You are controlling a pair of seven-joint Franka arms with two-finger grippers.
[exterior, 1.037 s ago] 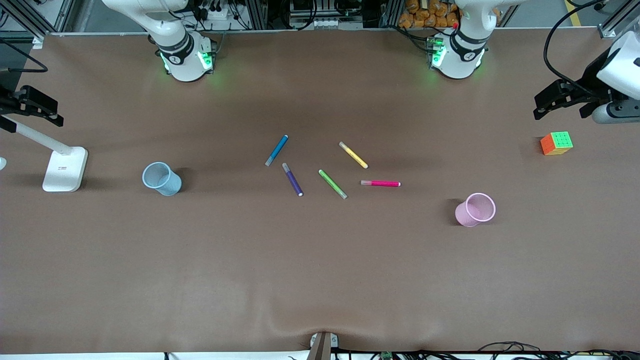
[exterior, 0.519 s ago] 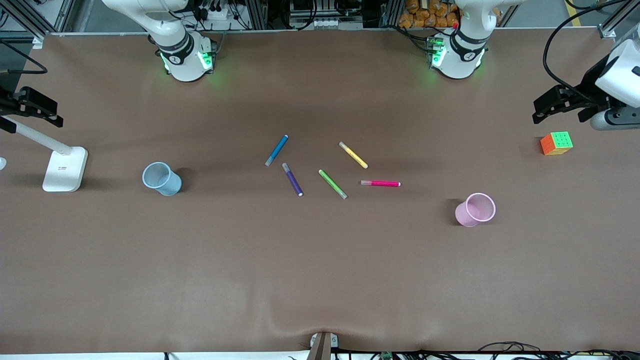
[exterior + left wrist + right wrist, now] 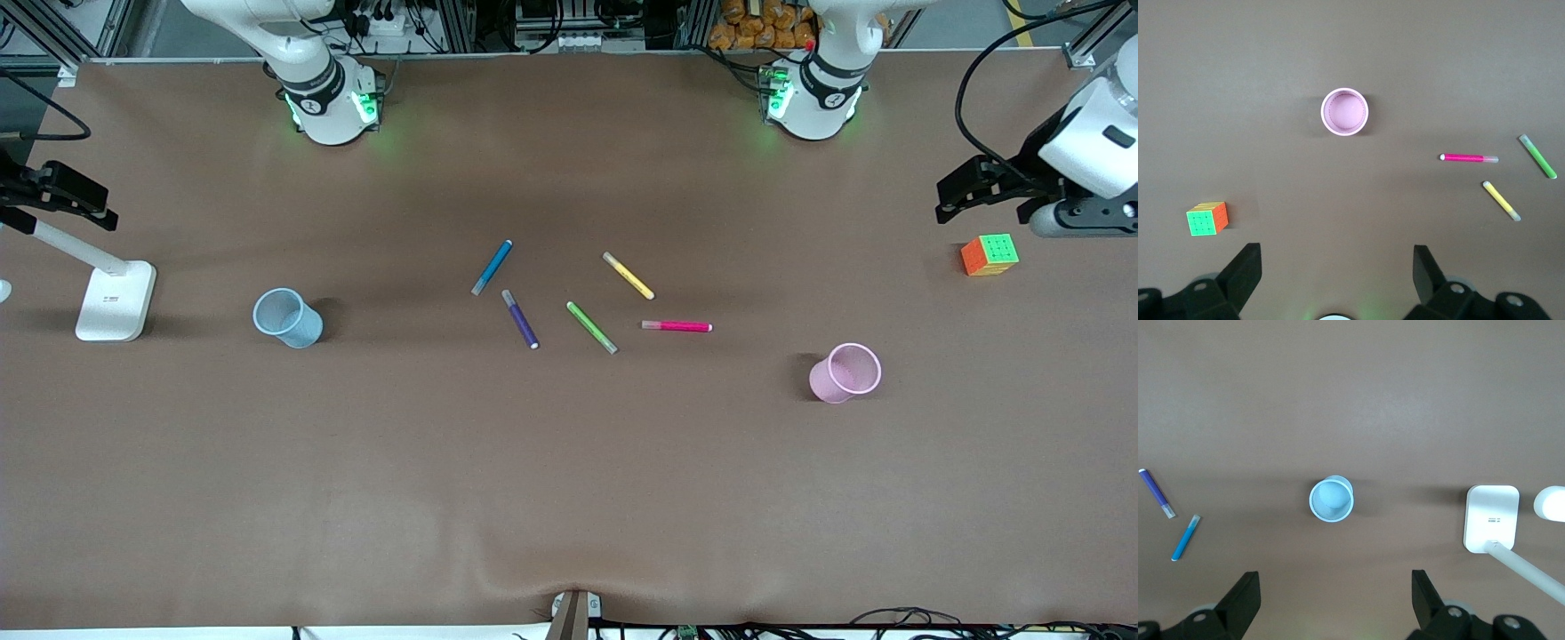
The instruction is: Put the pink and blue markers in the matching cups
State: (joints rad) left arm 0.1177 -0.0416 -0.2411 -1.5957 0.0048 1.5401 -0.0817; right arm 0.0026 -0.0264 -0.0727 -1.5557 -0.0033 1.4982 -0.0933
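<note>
Both grippers hang high with fingers spread wide: left gripper [image 3: 1335, 280] above the pink cup [image 3: 845, 372], right gripper [image 3: 1335, 600] above the blue cup [image 3: 286, 317]. Pink marker [image 3: 677, 326] and blue marker [image 3: 492, 267] lie mid-frame.

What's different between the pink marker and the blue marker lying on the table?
The pink marker lies level across the front view; the blue marker lies on a slant. The pink marker sits nearer the pink cup, the blue marker nearer the blue cup. Both lie flat, untouched, outside any cup.
</note>
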